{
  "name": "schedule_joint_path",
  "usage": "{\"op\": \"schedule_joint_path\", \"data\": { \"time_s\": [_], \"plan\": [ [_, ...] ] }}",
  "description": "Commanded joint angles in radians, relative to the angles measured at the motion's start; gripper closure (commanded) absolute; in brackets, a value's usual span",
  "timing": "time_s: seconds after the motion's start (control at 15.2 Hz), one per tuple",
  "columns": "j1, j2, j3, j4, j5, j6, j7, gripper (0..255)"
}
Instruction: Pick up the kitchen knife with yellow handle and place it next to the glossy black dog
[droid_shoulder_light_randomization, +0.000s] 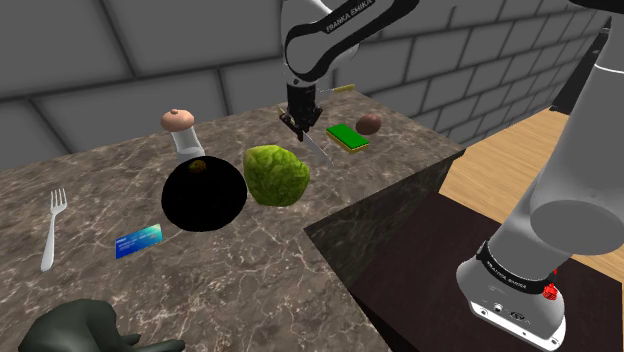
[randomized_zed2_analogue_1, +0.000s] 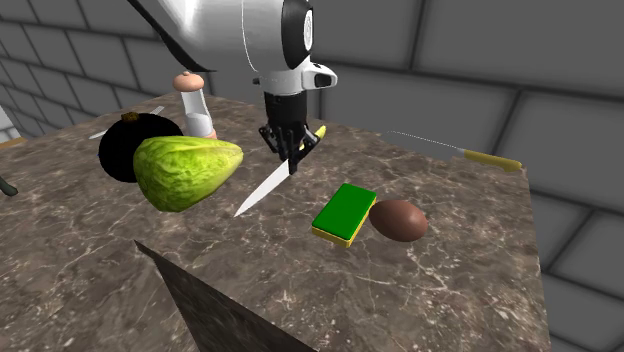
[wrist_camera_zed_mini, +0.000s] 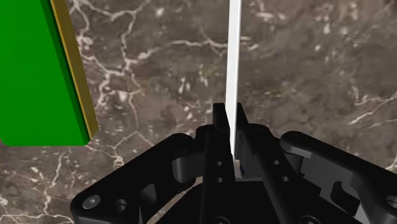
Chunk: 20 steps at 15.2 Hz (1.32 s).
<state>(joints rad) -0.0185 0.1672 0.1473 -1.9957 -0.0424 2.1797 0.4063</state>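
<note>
Gripper (randomized_zed2_analogue_1: 292, 157) clamped on tilted knife (randomized_zed2_analogue_1: 262, 190) over countertop (randomized_zed2_analogue_1: 450, 270); second exterior view shows yellow handle (randomized_zed2_analogue_1: 319, 131), wrist view blade (wrist_camera_zed_mini: 234, 57) edge-on.

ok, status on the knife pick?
Gripper shut on knife, blade slanting down toward counter. Green lump close beside the blade; green block on its other side.

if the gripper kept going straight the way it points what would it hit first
Probably the marble countertop, and the knife blade jutting ahead of the gripper would touch it first. The green sponge sits off to one side, seemingly clear.
</note>
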Motion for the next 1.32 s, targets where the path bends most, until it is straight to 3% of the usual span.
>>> {"op": "schedule_joint_path", "data": {
  "time_s": [0.0,1.25],
  "plan": [
    [-0.001,-0.011,0.0,0.013,0.003,-0.024,-0.003,255],
    [-0.003,-0.084,0.002,0.181,0.018,-0.264,-0.015,255]
  ]
}}
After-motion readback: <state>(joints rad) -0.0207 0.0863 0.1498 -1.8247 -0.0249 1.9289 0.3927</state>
